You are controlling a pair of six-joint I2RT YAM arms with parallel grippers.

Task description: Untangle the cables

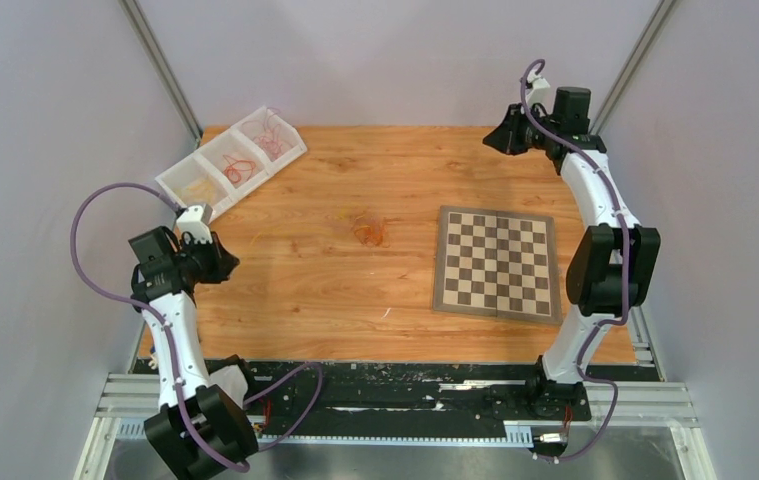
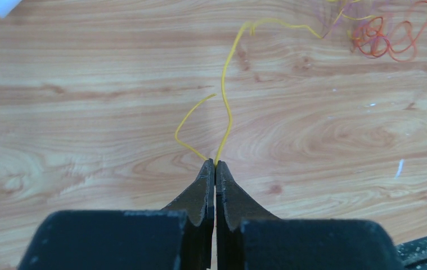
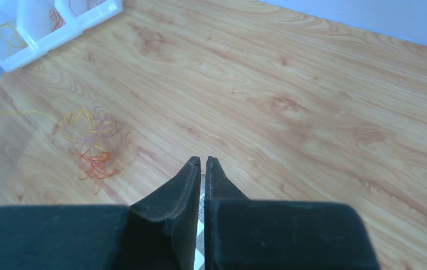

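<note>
The cables (image 1: 370, 231) lie as a small tangle of orange, red and yellow strands mid-table, left of the chessboard. They also show in the left wrist view, the cables (image 2: 388, 36) at top right, and in the right wrist view, the cables (image 3: 94, 149) at left. My left gripper (image 2: 215, 163) is shut on one yellow strand (image 2: 226, 101), which runs from its tips up to the tangle; a short free end curls off to the left. From above, the left gripper (image 1: 227, 262) hovers high at the table's left side. My right gripper (image 1: 490, 140) hovers at the far right, away from the tangle; in its own view the right gripper (image 3: 202, 160) is shut with nothing in it.
A chessboard (image 1: 498, 262) lies flat right of centre. A white three-bin tray (image 1: 232, 160) at the back left holds sorted strands; the same tray (image 3: 36, 28) shows in the right wrist view. Grey walls close in both sides.
</note>
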